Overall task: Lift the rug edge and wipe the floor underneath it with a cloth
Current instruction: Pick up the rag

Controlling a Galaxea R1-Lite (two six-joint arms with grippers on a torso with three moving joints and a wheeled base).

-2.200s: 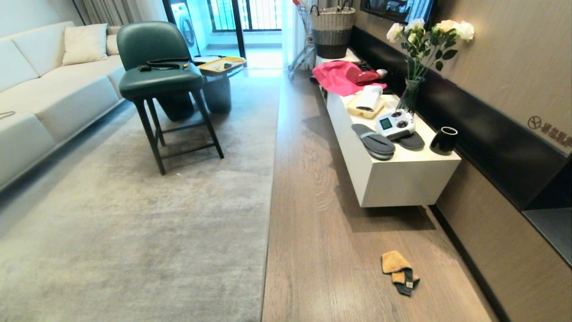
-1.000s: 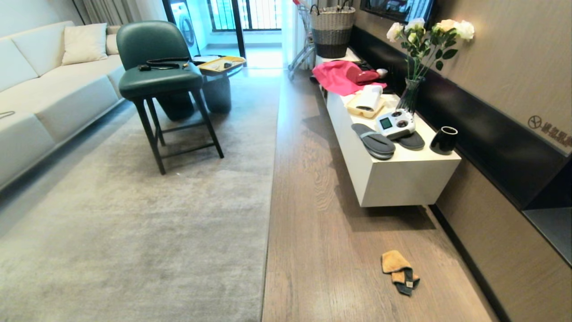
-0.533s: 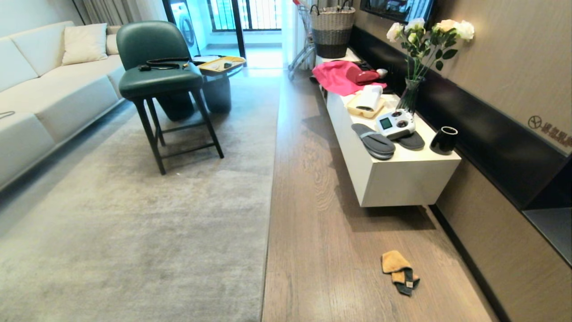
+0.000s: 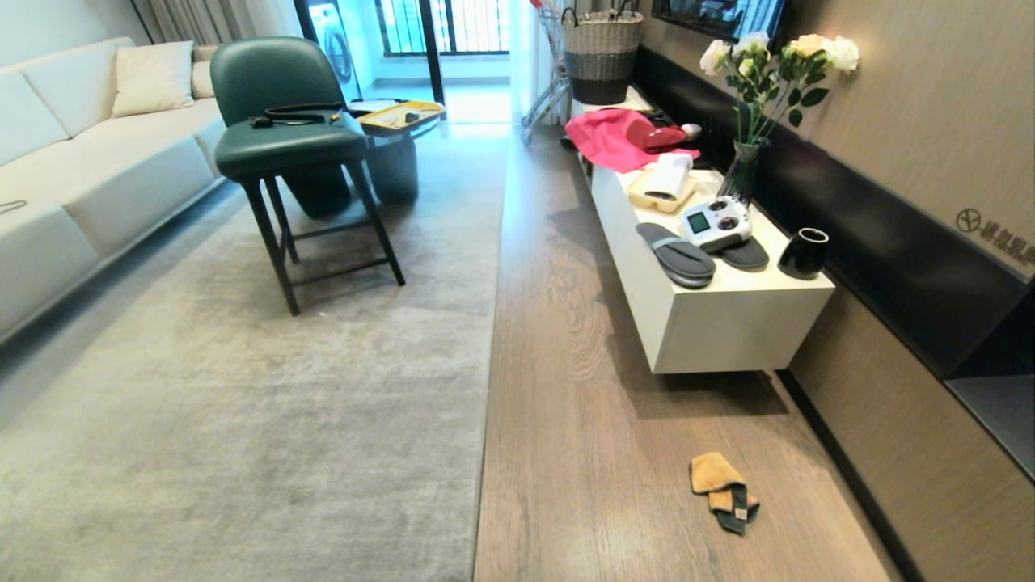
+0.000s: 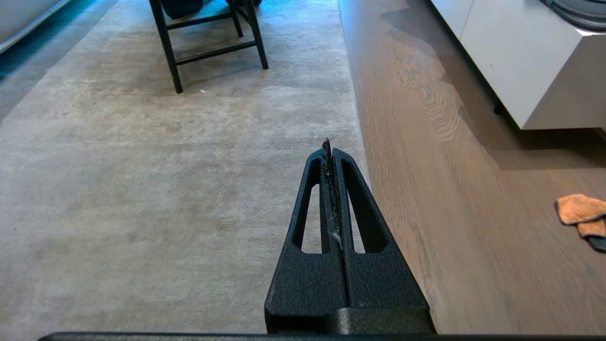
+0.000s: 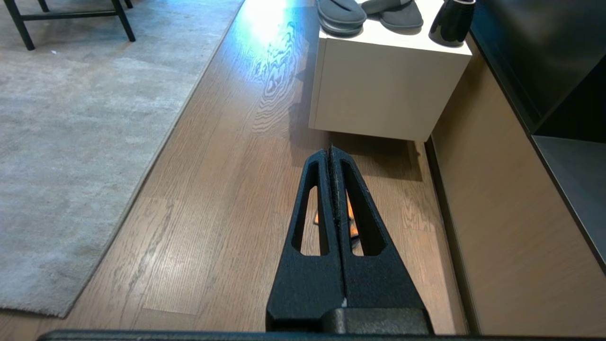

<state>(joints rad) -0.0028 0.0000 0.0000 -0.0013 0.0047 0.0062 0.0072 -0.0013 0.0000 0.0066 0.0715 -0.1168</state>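
Rug edge (image 4: 489,339), the straight border of your large pale grey-beige short-pile rug, lies flat on the light brown wood-grain plank floor (image 4: 566,388), running from near to far down the middle of the room. Your small orange-tan fuzzy cloth with a dark grey patch (image 4: 722,491) sits crumpled on the bare planks at the near right, well apart from the rug and just short of the white bench (image 4: 711,327). Both the left end effector (image 5: 329,150) and the right end effector (image 6: 330,152) have their black fingers pressed together, holding nothing, above the floor.
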